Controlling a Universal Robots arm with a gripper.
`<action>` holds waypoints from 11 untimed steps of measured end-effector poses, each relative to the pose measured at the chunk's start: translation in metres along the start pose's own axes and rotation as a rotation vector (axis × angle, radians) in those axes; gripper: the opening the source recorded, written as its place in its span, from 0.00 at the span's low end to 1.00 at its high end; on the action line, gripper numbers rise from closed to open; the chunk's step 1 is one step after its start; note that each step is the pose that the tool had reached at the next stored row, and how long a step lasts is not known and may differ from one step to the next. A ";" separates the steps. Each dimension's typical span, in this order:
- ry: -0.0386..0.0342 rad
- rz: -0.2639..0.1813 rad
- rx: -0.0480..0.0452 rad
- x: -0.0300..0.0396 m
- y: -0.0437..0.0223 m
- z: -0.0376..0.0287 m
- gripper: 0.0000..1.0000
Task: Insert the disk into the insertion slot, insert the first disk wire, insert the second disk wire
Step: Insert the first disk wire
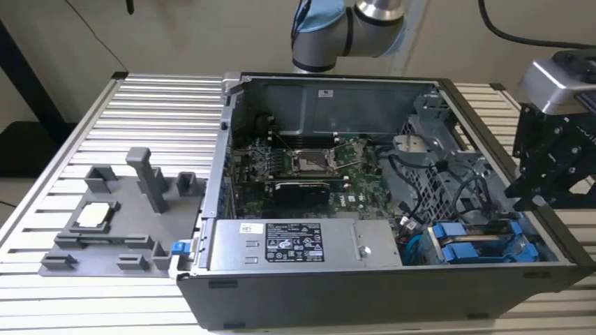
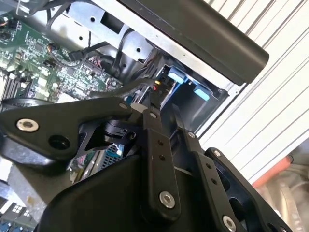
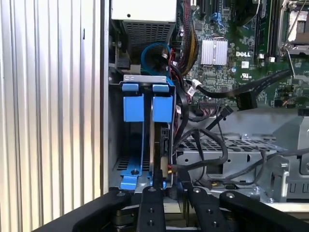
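Exterior view: the hand (image 1: 527,197) hangs over the open computer case's corner at that view's right, just above the insertion slot (image 1: 484,241).

Second wrist view: it is drawn narrow, nearly closed, with nothing clearly held.

First wrist view: the disk (image 3: 161,108) sits edge-up in the slot, its long axis running straight away from the hand.

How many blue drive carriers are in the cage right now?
2, side by side in the drive cage: outer carrier against the case wall, inner carrier next to the cables. More may be hidden.
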State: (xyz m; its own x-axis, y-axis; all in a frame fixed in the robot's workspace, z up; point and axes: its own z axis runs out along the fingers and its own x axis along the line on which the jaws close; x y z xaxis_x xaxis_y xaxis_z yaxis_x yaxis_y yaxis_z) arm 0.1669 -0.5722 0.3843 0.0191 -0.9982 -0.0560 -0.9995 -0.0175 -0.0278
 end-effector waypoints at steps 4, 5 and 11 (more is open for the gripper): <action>0.0000 0.000 0.0000 0.0000 0.0000 -0.0010 0.27; 0.0001 0.000 0.0000 0.0000 0.0000 -0.0010 0.27; 0.0001 0.000 0.0000 -0.0148 -0.0002 -0.0002 0.27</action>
State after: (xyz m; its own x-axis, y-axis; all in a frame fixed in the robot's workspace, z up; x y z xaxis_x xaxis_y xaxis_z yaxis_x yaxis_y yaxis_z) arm 0.1668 -0.5575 0.3854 0.0190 -0.9983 -0.0559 -0.9995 -0.0174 -0.0278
